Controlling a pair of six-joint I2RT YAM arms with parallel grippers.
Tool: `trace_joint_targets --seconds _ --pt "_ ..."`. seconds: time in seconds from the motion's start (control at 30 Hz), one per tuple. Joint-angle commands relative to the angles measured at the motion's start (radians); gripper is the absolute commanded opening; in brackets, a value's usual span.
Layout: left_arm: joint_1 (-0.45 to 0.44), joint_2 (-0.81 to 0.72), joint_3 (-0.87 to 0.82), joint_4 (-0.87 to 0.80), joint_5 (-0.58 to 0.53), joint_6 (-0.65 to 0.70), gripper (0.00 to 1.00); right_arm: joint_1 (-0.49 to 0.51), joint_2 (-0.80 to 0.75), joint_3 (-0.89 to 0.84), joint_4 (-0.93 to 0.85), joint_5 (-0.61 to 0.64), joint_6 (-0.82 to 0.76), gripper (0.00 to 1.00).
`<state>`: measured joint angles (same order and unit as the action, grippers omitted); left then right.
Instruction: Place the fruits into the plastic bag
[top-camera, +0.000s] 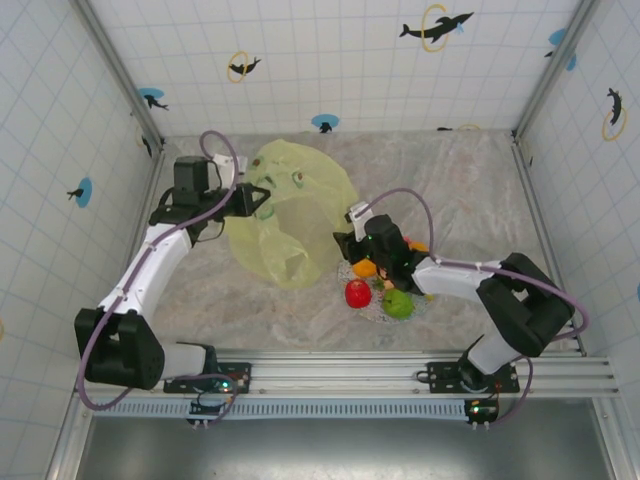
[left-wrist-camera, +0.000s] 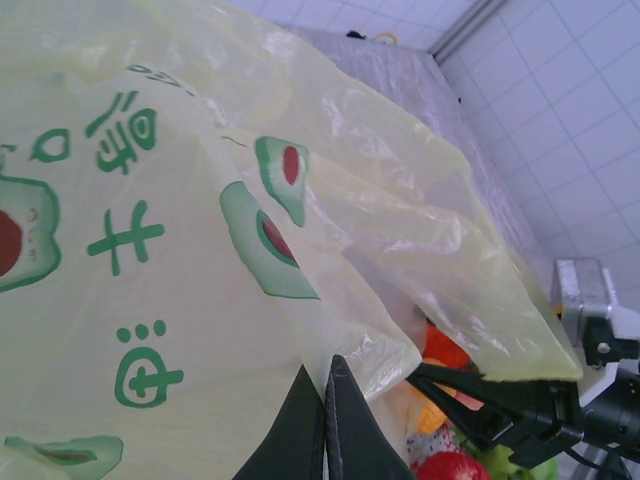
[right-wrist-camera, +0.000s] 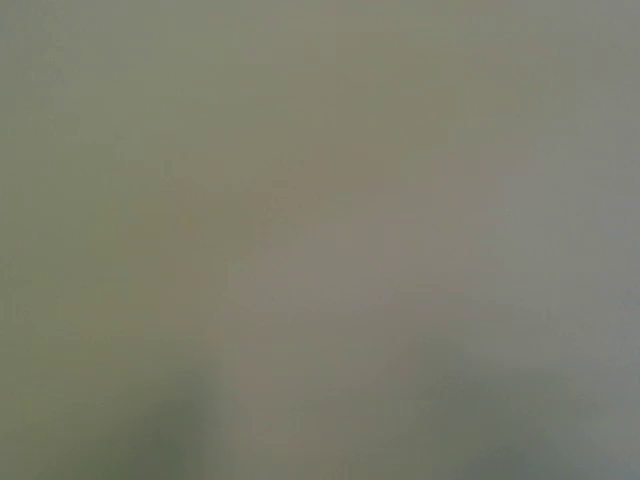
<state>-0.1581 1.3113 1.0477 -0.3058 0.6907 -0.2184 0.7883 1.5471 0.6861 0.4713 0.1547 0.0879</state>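
Observation:
The yellow plastic bag (top-camera: 290, 215) with green print lies left of centre, and my left gripper (top-camera: 262, 198) is shut on its upper left edge. In the left wrist view the jaws (left-wrist-camera: 327, 372) pinch a fold of the bag (left-wrist-camera: 200, 200) film. My right gripper (top-camera: 347, 243) is at the bag's right edge, its dark fingers (left-wrist-camera: 470, 388) under the lifted film. It is partly open, and the right wrist view is a grey blur. A red apple (top-camera: 358, 293), a green fruit (top-camera: 398, 303) and an orange (top-camera: 365, 268) sit beside it.
The fruits rest on a speckled plate (top-camera: 424, 301) right of the bag. Tiled walls close in the grey table on three sides. The right arm (top-camera: 500, 290) lies low across the front right area. A metal rail (top-camera: 400, 372) runs along the near edge.

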Motion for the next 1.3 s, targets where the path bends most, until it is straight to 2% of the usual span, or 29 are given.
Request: trace_joint_targets --seconds 0.0,0.1,0.2,0.3,0.37,0.47,0.57,0.67,0.8,0.87,1.0,1.07,1.27 --pt "-0.003 0.006 -0.02 0.024 0.056 0.026 0.0 0.024 -0.024 0.009 -0.023 0.178 -0.208 0.7" --pt "-0.003 0.009 -0.032 0.022 0.049 0.032 0.0 0.039 -0.026 0.013 -0.011 0.275 -0.255 0.76" --pt "-0.002 0.008 -0.046 0.019 0.047 0.042 0.0 0.039 -0.036 0.019 0.011 0.338 -0.266 0.77" --pt "-0.003 0.001 -0.063 0.02 0.044 0.064 0.0 0.035 -0.05 0.038 0.013 0.348 -0.251 0.77" --pt "-0.002 0.003 -0.063 0.018 0.035 0.076 0.0 0.021 -0.063 0.05 0.014 0.309 -0.192 0.76" --pt "-0.002 0.008 -0.095 0.008 0.013 0.104 0.0 -0.023 -0.084 0.061 0.019 0.198 -0.019 0.73" --pt "-0.003 0.012 -0.101 -0.001 0.004 0.125 0.0 -0.087 -0.099 0.044 0.081 0.045 0.188 0.67" --pt "-0.002 0.017 -0.109 -0.003 0.013 0.138 0.0 -0.14 -0.087 0.045 0.121 -0.044 0.351 0.6" --pt "-0.003 0.02 -0.113 0.001 0.016 0.142 0.0 -0.2 -0.066 0.052 0.145 -0.18 0.463 0.56" --pt "-0.003 0.022 -0.117 0.015 0.018 0.12 0.0 -0.217 -0.061 0.061 0.11 -0.255 0.466 0.58" --pt "-0.002 0.025 -0.15 0.104 0.017 -0.011 0.0 -0.221 -0.088 0.069 -0.067 -0.388 0.384 0.7" --pt "-0.002 0.029 -0.166 0.145 0.03 -0.087 0.0 -0.212 -0.121 0.055 -0.164 -0.395 0.346 0.74" --pt "-0.003 0.042 -0.181 0.19 0.029 -0.175 0.0 -0.207 -0.263 -0.02 -0.429 -0.35 0.297 0.82"
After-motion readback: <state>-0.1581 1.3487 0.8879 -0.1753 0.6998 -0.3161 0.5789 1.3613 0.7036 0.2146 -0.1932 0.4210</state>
